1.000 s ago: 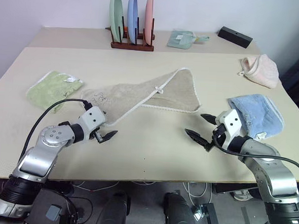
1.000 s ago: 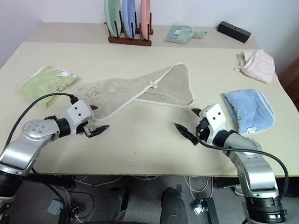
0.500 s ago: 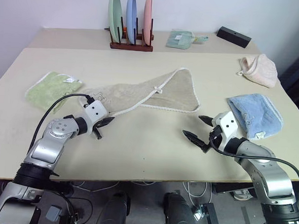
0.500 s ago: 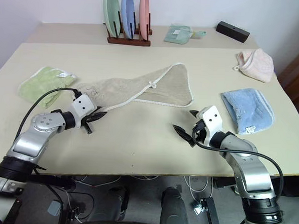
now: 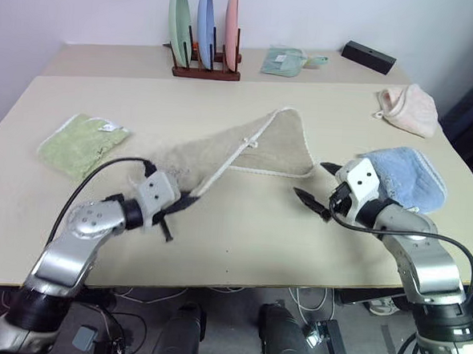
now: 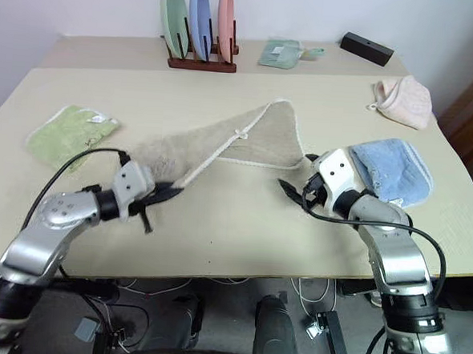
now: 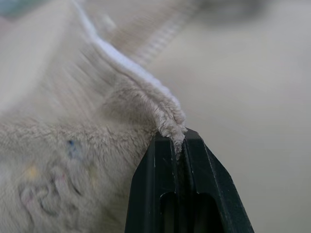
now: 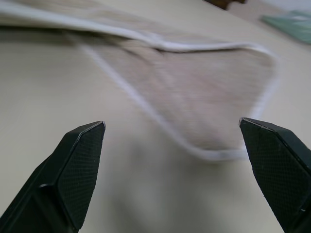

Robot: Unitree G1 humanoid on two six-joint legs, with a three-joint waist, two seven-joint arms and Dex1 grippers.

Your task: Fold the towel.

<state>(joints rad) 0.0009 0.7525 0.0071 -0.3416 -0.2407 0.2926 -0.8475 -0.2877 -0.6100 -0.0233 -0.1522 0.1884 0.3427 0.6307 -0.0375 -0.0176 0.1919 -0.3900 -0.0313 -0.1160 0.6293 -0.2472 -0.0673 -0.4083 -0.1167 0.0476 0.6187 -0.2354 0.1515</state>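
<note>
- Early stage: towel [image 5: 246, 149] on the counter [image 5: 240, 241], mid-counter, bunched into a long crumpled wedge, not flat, no neat fold made yet.
- Left gripper [image 5: 180, 204] clamped on the towel's near corner by the white trim (wrist view: pile pinched between closed fingers [image 7: 160, 194]), corner lifted a little off the counter.
- Right gripper [image 5: 316, 186] spread wide, holding nothing, hanging just beside the towel's wide rounded end; fingertips [image 8: 80, 165] well apart with that end between them in the wrist view, not touching as far as visible.
- Done so far: one corner secured, nothing more.
- Left to do (judgement): second corner grabbed by the right gripper, towel spread or pulled straight, then folded over and laid down tidy.
- Risk: cloth already doubled on itself along the trim line, so probably needs straightening first.
- Not part of the task: light-green cloth [image 5: 82, 139] on the left, light-blue cloth [image 5: 409, 175] just behind the right gripper, pink cloth [image 5: 409, 109] far right, plate rack [image 5: 206, 39] at the back.
</note>
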